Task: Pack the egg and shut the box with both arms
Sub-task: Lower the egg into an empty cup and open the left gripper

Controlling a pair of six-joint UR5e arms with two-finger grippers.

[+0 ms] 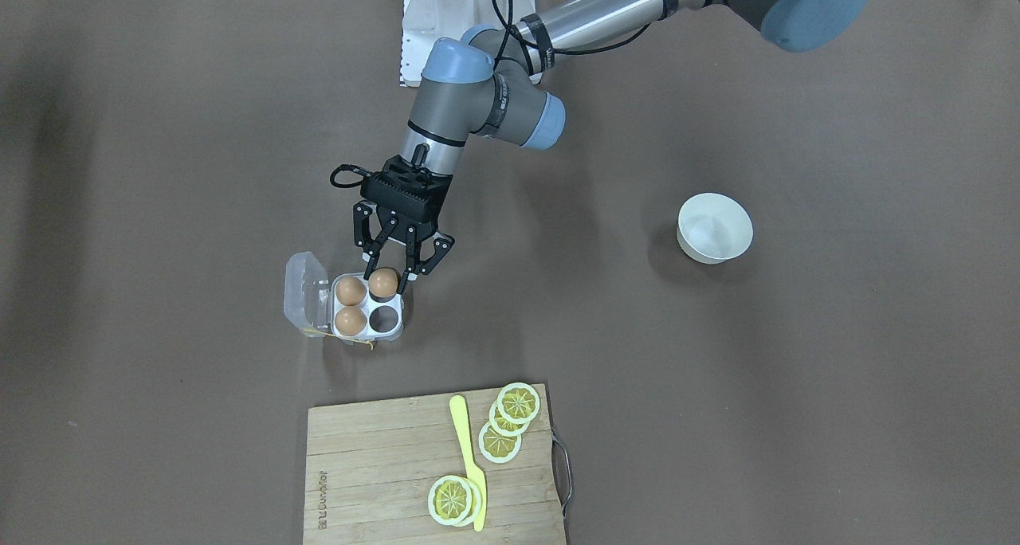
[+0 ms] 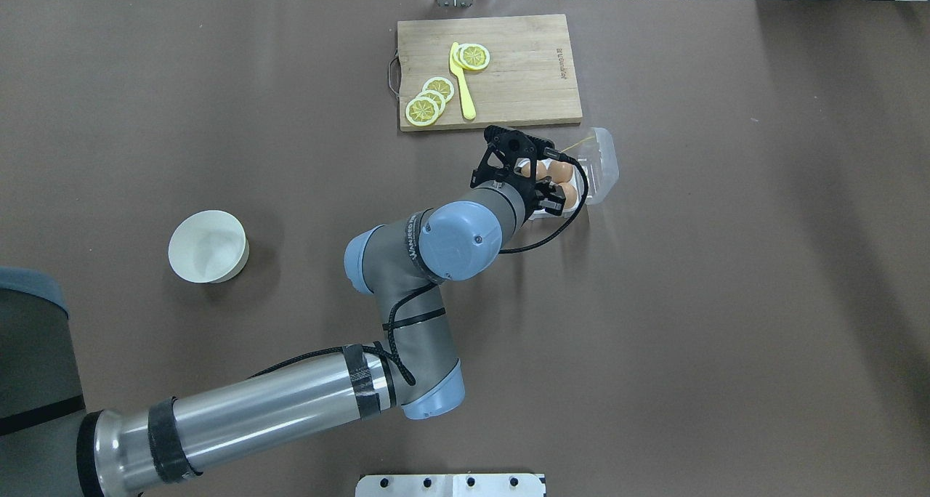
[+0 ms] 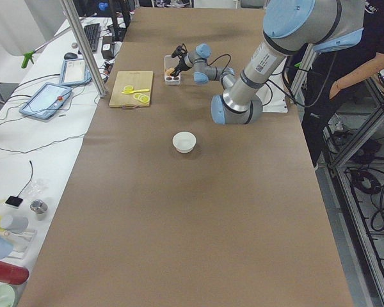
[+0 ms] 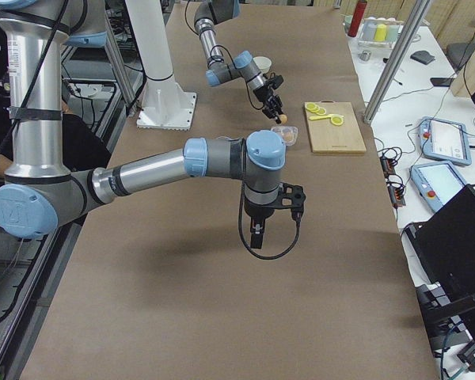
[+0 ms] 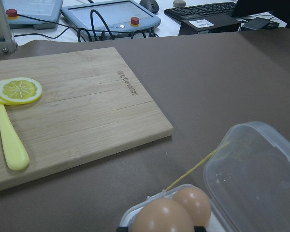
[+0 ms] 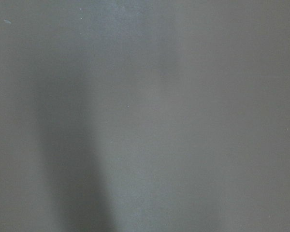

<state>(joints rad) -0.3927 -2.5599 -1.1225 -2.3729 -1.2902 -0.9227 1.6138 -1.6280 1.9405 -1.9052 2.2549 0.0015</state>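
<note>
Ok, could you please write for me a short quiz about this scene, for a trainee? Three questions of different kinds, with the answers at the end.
1. Multiple choice: counting the egg that the gripper holds, how many eggs are at the box? A two, B three, C four.
2. True or false: the box's lid stands open.
3. Fill in: this gripper belongs to the robot's ____ arm.
Key: 1 B; 2 true; 3 left.
</note>
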